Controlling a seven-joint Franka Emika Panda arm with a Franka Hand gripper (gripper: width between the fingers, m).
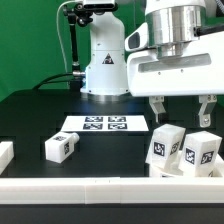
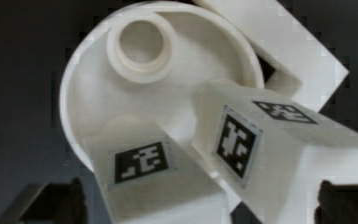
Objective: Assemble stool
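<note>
In the wrist view the white round seat [image 2: 114, 110] fills the picture, with a round socket [image 2: 147, 44] near its rim. Two blocky white legs [image 2: 247, 135] with black-and-white tags stand up from it. My gripper [image 2: 208, 202] is open, its dark fingertips [image 2: 59, 198] above those legs without touching them. In the exterior view the gripper [image 1: 181, 108] hangs open just above two tagged legs [image 1: 166, 148] [image 1: 201, 153] at the exterior view's right. A third leg [image 1: 60, 148] lies alone toward the left.
The marker board [image 1: 105, 124] lies flat in the middle of the black table. A long white rail [image 1: 100, 186] runs along the front edge, and another white rail end [image 1: 5, 153] shows at the far left. The robot base [image 1: 103, 60] stands behind.
</note>
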